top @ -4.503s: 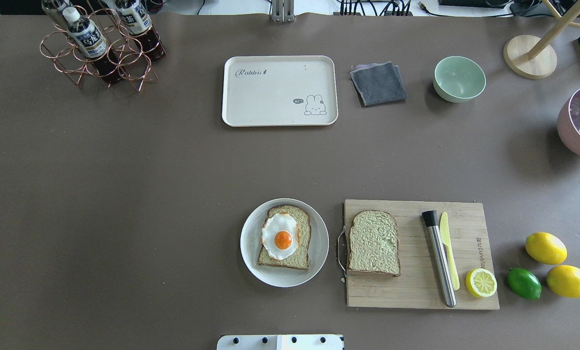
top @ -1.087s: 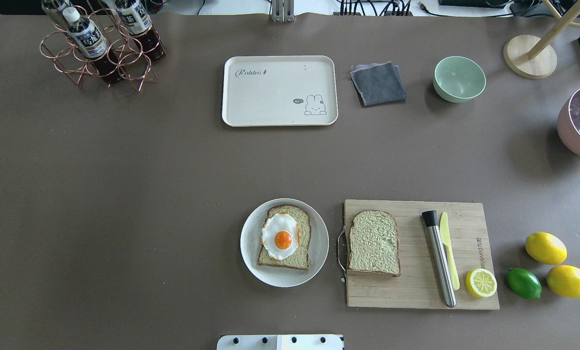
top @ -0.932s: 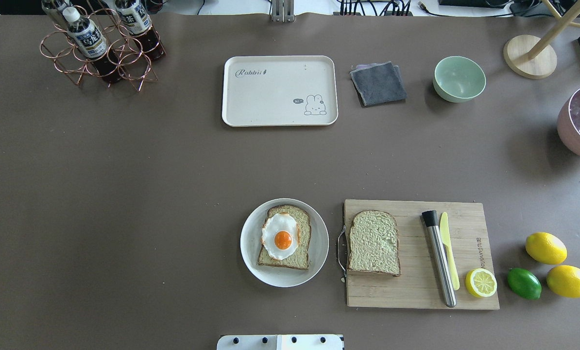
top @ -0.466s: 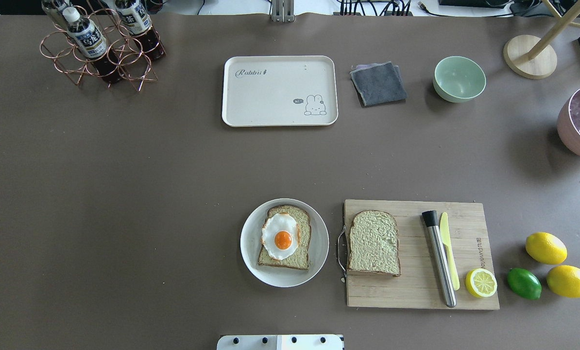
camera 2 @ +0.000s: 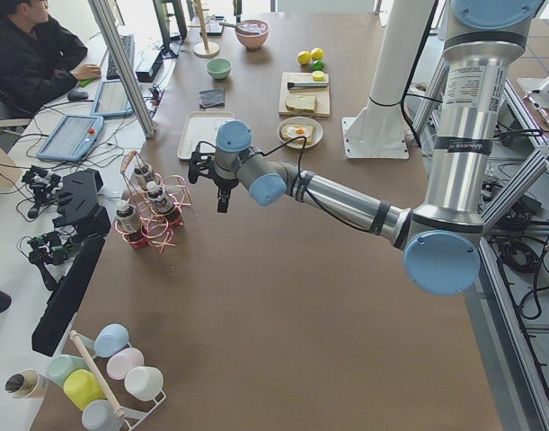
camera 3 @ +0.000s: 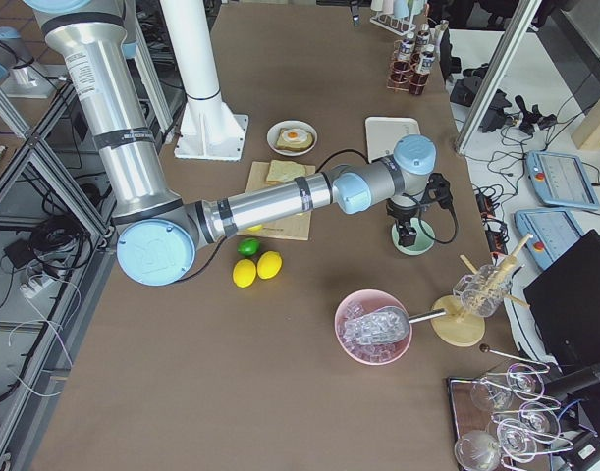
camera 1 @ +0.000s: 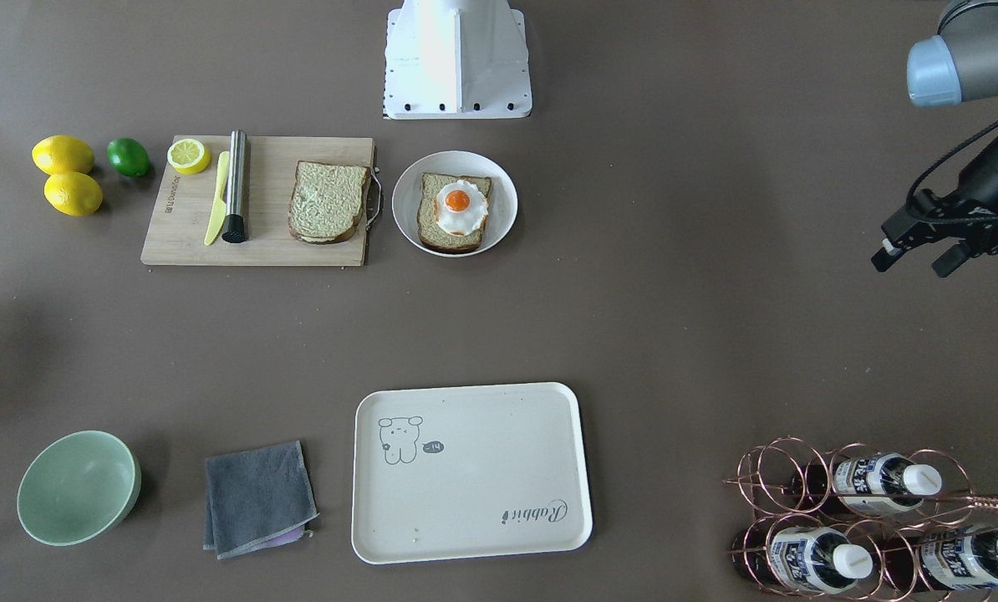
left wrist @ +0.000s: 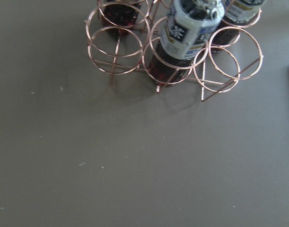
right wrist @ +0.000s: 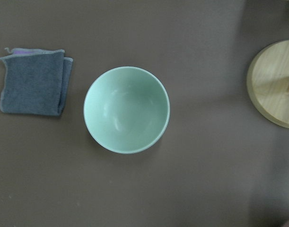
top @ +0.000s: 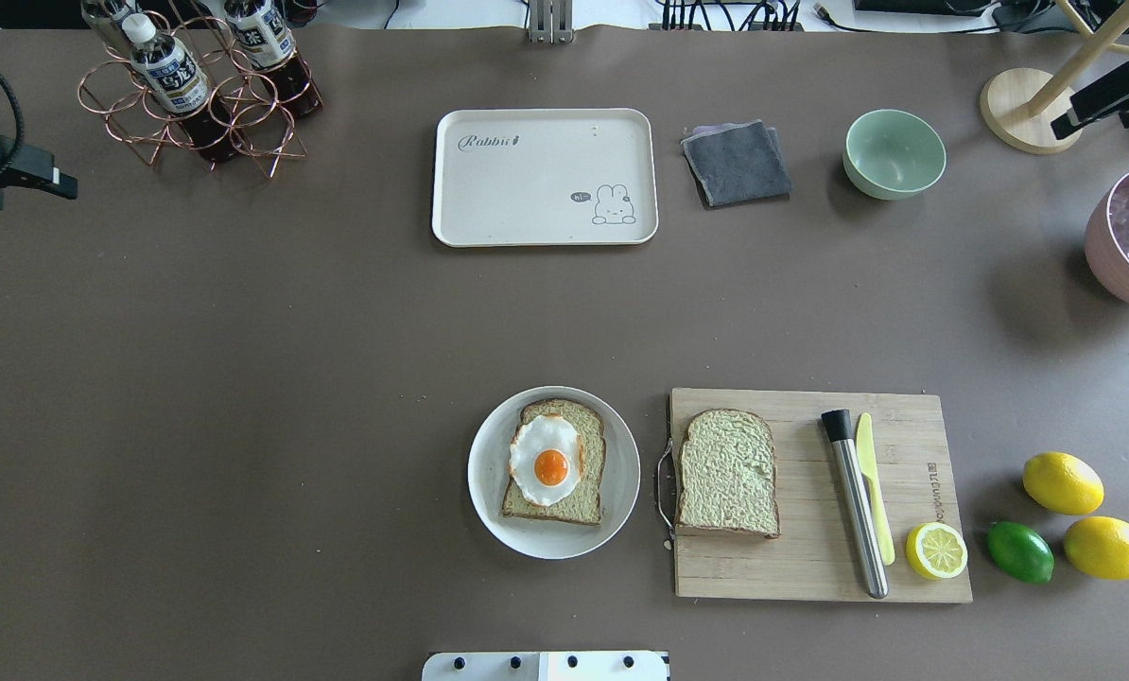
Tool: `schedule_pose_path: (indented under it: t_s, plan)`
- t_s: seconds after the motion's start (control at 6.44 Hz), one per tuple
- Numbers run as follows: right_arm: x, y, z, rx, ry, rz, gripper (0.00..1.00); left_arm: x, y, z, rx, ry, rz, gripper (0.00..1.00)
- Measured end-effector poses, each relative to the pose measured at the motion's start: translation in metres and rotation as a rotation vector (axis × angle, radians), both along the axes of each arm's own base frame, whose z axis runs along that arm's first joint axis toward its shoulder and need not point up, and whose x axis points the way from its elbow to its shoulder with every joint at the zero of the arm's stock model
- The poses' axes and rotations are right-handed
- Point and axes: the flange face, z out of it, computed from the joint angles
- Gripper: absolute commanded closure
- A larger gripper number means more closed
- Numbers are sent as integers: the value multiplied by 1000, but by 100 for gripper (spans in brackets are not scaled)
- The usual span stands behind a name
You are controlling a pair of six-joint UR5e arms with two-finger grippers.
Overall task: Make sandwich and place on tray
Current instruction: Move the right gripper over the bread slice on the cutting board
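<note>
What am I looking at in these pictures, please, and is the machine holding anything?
It is a robot with two arms at a table, each ending in a two-finger gripper. Six cameras show one moment: one overhead from behind the robot, one facing it, one at each table end, and one on each wrist. Near the robot, an egg lies on a bread slice on a plate; a second slice lies on a board beside it, with a knife and lemon half. Farther off are the empty tray, a cloth and a bowl. The left gripper hangs open near the bottle rack; the right gripper hangs above the bowl. Neither appears to hold anything.
</note>
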Motion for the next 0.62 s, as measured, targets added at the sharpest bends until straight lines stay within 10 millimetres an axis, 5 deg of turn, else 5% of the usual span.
schedule_pose_path:
  t_s: [0.16,0.62]
  plan:
    - [-50,11,-19,-33,-84,59,0,44,7,-23,-14,29,-25,3]
    - [-133,70,-38,-132,-223,85,0,124,41,-74,-41,100,-14,3]
